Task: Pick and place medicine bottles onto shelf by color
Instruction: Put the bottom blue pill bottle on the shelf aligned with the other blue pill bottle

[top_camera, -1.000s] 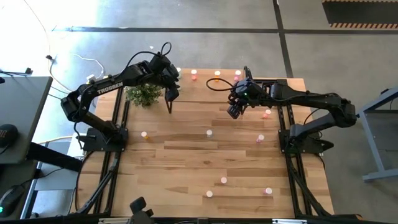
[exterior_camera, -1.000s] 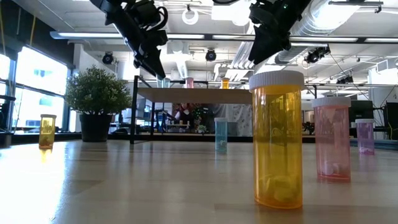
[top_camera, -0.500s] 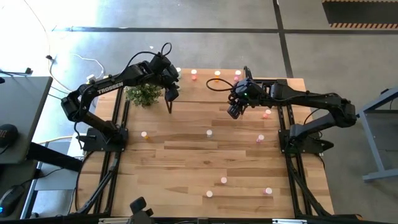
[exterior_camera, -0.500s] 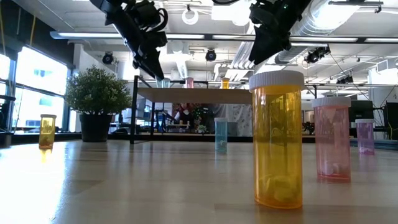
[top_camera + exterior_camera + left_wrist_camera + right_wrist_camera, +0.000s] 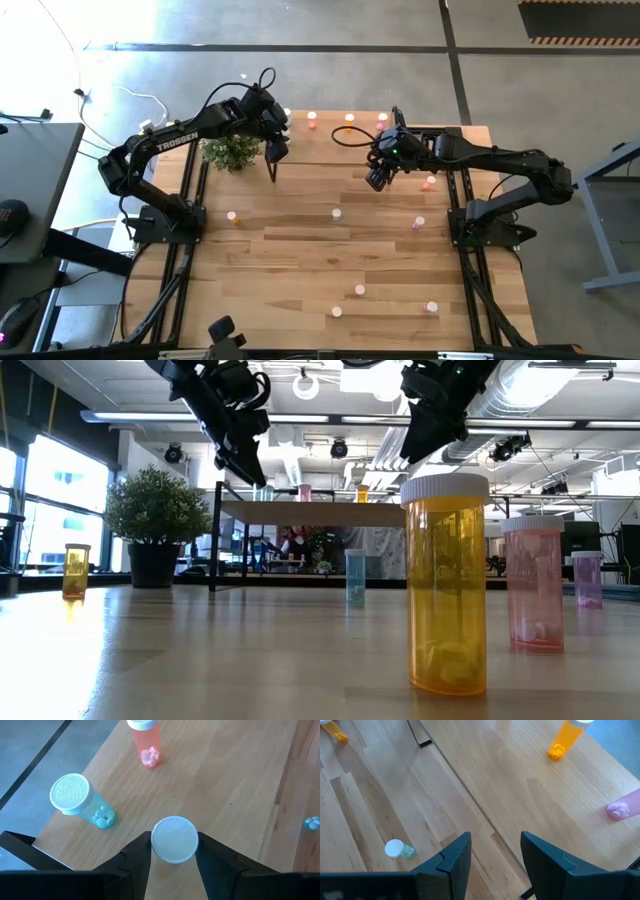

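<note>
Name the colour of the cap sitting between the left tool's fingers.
White, on the cap; the left wrist view shows it best.

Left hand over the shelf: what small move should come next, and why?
Probably open a little wider, then lift straight up. The left hand brackets a white-capped bottle standing on the shelf beside a green bottle and a pink bottle; its fingers look close to the cap.
</note>
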You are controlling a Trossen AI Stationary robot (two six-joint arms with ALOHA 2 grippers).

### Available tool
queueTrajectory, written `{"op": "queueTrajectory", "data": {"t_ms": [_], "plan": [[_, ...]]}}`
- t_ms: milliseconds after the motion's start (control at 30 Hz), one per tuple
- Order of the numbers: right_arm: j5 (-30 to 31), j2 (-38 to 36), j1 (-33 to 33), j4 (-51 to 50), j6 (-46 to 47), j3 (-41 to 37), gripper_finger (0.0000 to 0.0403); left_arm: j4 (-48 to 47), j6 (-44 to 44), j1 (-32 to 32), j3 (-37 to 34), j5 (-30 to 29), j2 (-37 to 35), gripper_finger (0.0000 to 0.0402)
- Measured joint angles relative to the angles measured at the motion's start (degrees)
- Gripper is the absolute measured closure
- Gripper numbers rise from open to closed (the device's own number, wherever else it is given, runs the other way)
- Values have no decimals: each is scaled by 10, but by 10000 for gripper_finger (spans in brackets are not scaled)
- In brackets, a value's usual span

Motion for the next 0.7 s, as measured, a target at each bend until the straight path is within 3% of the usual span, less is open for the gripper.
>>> {"op": "queueTrajectory", "data": {"t_ms": [700], "plan": [[0, 0, 1, -9, 6, 0, 240, -3, 14, -1, 0, -1, -59, 261]]}}
